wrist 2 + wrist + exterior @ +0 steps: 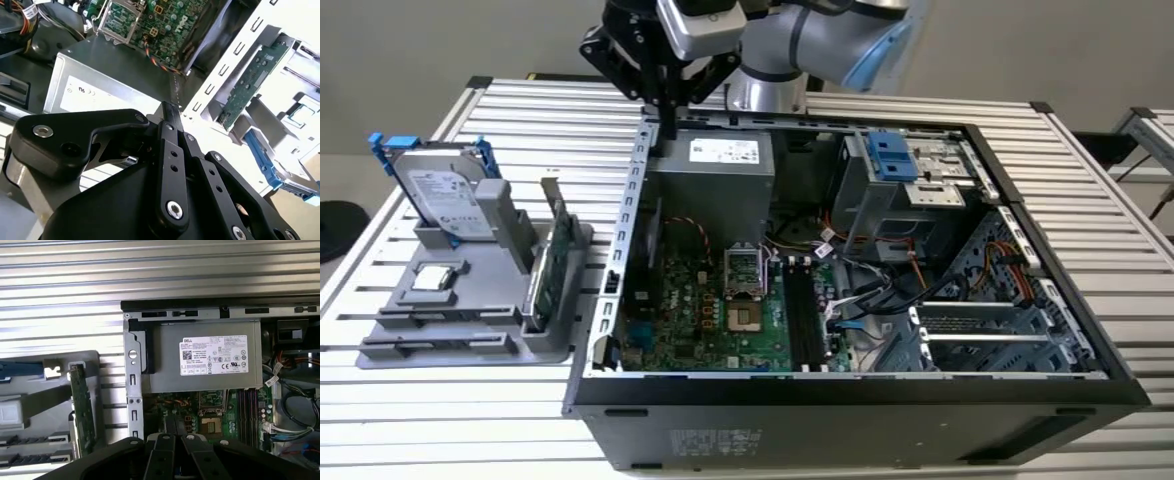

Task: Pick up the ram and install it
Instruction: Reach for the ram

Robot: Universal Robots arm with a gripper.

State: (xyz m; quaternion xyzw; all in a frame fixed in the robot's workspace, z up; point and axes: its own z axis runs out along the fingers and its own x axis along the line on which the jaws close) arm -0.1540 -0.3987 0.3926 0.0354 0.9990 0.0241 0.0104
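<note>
hovering over case rim, pincer closed, no ram held; lowering here would likely strike the psu.

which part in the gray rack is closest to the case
The green card, on edge beside the case; the hard drive stands farther off.

Slatted metal table carries open computer case, grey rack.
</note>
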